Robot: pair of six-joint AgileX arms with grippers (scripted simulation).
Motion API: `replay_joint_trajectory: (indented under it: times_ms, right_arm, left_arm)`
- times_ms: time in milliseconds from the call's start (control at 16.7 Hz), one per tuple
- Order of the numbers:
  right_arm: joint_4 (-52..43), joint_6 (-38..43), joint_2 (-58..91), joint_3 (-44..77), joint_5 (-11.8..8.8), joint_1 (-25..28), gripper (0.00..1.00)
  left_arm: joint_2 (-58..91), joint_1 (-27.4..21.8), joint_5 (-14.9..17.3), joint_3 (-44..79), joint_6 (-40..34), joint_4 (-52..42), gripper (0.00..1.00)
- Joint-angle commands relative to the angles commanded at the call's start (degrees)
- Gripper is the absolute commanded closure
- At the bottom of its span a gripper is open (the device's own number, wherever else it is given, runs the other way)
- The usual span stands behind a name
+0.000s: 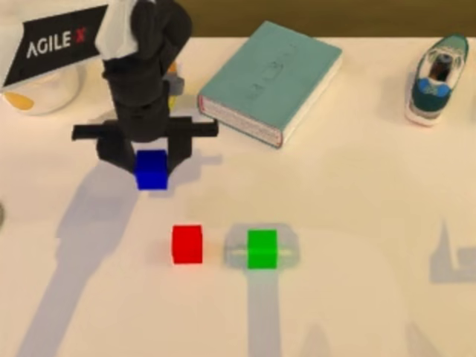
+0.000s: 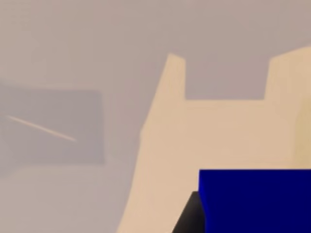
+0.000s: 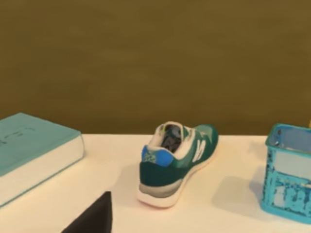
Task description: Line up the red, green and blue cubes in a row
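Observation:
My left gripper point(image 1: 152, 165) is shut on the blue cube point(image 1: 151, 169), left of the table's middle. In the left wrist view the blue cube point(image 2: 255, 200) fills the corner beside one dark finger point(image 2: 192, 216), held above the table. The red cube point(image 1: 187, 243) lies on the table nearer the front. The green cube point(image 1: 262, 248) sits to its right with a gap between them. Both are apart from the left gripper. My right arm is outside the top view; only a dark part of my right gripper point(image 3: 95, 218) shows in the right wrist view.
A teal book point(image 1: 271, 80) lies at the back centre and a green shoe point(image 1: 437, 78) at the back right. A white object point(image 1: 37, 93) stands at the back left. The right wrist view shows a teal basket point(image 3: 289, 172) beside the shoe point(image 3: 175, 162).

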Motion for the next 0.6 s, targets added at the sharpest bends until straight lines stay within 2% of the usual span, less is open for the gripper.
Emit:
replay_joint_trajectory:
  times_ms: [300,600]
  right_arm:
    - [0.0,0.0,0.0,0.0,0.0,0.0,0.00]
    - [0.0,0.0,0.0,0.0,0.0,0.0,0.00]
  left_arm:
    - [0.8,-1.0,0.0,0.7,-0.5,-0.4,1.00]
    - [8.2,-9.4,-0.1,13.4,-8.7,-7.2,1.00]
